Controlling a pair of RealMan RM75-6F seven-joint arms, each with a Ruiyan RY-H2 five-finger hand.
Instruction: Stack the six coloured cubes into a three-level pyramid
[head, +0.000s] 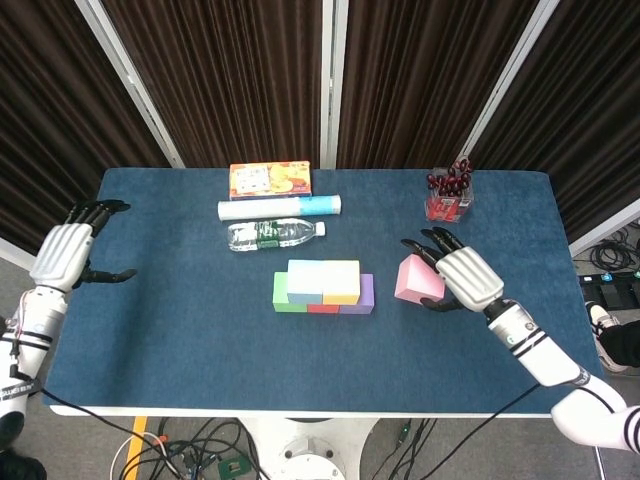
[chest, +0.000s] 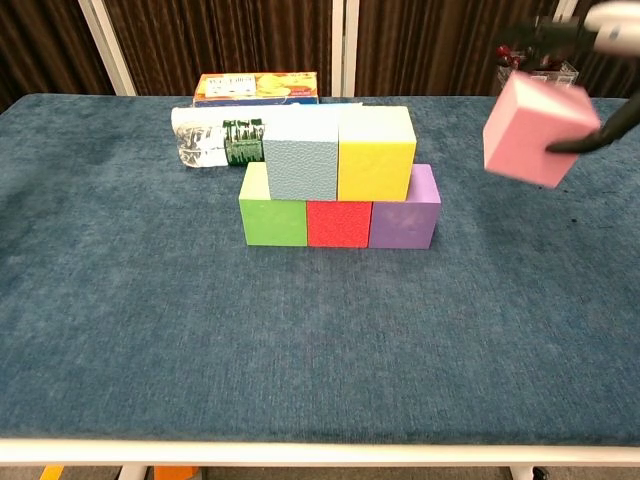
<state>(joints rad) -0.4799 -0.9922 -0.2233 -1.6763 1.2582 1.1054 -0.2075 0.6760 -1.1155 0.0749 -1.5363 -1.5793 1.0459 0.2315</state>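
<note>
Right of the five-cube stack (chest: 338, 180), the right hand (head: 465, 277) grasps the pink cube (chest: 538, 129), raised off the table (chest: 300, 330); left hand (head: 62, 253) released.

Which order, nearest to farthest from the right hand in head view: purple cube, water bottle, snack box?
Measured from the right hand, which holds the pink cube:
1. purple cube, right end of the pyramid's bottom row, just left of the hand.
2. water bottle, lying behind the stack, further left.
3. snack box, at the table's back edge, farthest.
</note>
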